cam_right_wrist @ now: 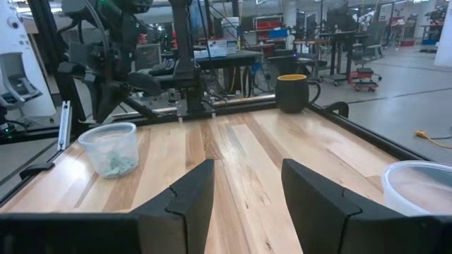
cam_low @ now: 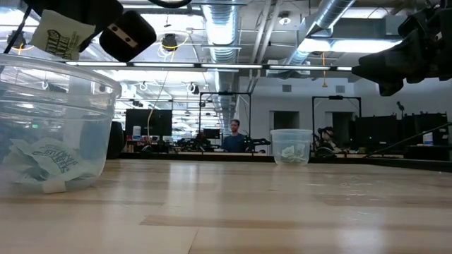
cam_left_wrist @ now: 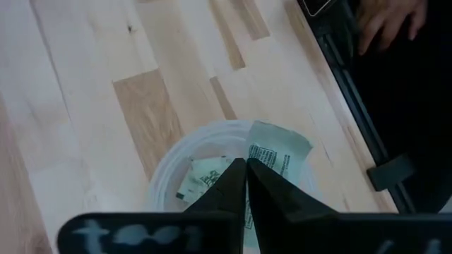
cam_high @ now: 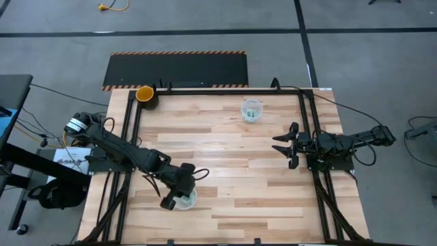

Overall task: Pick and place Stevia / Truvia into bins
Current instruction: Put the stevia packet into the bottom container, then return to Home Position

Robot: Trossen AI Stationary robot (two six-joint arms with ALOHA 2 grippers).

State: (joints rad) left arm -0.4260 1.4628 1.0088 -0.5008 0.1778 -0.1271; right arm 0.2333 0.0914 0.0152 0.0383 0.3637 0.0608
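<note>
Left wrist view, packet (cam_left_wrist: pixel 272 152) pinched over cup (cam_left_wrist: pixel 169 176), person's hand (cam_left_wrist: pixel 385 25)

High view looks straight down on the table (cam_high: pixel 225 143), low view level across it, wrist views close; all share the tabletop.

Both arms are dark, near-black jointed links of matte metal and plastic, with thin black cables looping along them and trailing off the table edge. The left black two-finger gripper (cam_left_wrist: pixel 246 185) ends in smooth tapered wedge fingers, and behind it the arm carries a white round label. The right black two-finger gripper (cam_right_wrist: pixel 244 194) has broad, angular, flat-faced fingers (cam_right_wrist: pixel 189 197).
</note>
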